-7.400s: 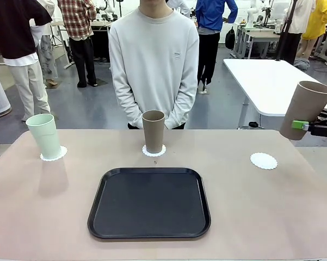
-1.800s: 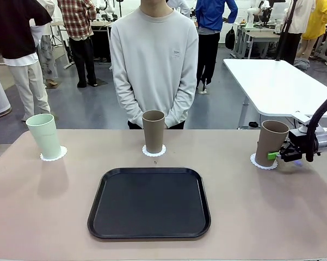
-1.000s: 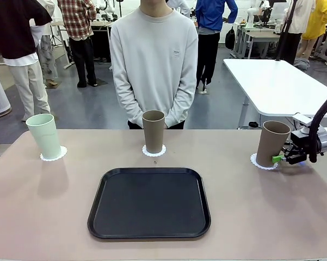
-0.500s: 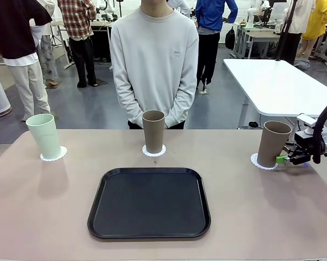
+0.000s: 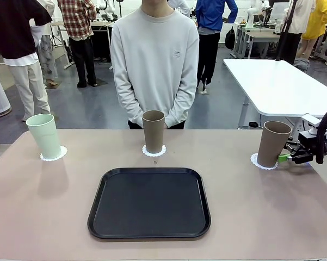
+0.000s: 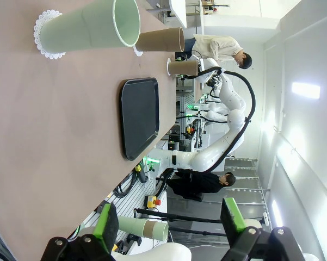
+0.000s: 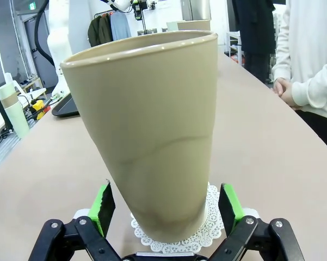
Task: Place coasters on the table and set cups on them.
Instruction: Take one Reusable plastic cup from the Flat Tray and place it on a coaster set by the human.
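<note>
Right gripper sits wide open at the brown cup's 3 o'clock, cup upright on its coaster. Left gripper is open too, holding nothing.

Hiding much of the right coaster behind the brown cup; cropping the right gripper arm at the frame edge.
</note>
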`<state>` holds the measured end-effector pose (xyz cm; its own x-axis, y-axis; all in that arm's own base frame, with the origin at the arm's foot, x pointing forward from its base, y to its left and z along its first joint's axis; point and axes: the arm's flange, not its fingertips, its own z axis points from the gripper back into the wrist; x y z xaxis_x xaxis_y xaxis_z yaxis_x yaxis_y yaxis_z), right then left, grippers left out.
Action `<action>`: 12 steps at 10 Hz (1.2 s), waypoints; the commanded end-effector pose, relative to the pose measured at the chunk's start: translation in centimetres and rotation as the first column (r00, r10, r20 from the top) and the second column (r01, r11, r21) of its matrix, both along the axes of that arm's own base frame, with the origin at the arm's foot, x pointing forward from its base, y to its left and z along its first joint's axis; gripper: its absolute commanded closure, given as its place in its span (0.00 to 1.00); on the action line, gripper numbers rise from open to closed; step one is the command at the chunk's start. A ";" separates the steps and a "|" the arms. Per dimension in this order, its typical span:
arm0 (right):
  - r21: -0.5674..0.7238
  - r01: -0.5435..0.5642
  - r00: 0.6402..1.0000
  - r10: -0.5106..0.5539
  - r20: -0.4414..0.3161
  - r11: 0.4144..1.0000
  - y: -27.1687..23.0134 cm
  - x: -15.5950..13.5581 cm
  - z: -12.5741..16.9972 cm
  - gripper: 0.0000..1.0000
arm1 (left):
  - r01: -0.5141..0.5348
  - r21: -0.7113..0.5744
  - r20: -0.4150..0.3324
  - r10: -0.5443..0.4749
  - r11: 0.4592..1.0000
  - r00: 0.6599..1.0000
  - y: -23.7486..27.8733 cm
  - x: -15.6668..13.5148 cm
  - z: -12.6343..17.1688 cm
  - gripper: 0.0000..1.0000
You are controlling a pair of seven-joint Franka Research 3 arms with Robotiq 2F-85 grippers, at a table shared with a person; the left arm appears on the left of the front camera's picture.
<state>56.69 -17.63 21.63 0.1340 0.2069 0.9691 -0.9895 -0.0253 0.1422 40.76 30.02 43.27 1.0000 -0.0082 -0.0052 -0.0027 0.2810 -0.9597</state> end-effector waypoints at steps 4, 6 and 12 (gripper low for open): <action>-0.044 0.071 0.997 -0.073 -0.038 0.997 -1.7 -1.0 0.4 0.00 | 0.001 -0.001 -0.007 -0.001 1.000 1.000 -0.1 -0.1 0.3 0.00; -0.129 0.131 0.986 -0.142 -0.084 0.983 -2.3 -3.0 2.0 0.00 | 0.001 -0.001 -0.007 -0.001 1.000 1.000 -0.1 -0.1 0.3 0.00; -0.613 0.424 0.746 -0.641 -0.182 0.667 6.3 -13.8 22.8 0.00 | 0.001 -0.001 -0.007 -0.001 1.000 1.000 -0.1 -0.1 0.3 0.00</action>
<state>44.87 -14.86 41.95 0.5583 0.3898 0.7324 -0.7437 0.6263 0.2336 40.78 30.00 43.27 0.9999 -0.0089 -0.0052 -0.0025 0.2809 -0.9597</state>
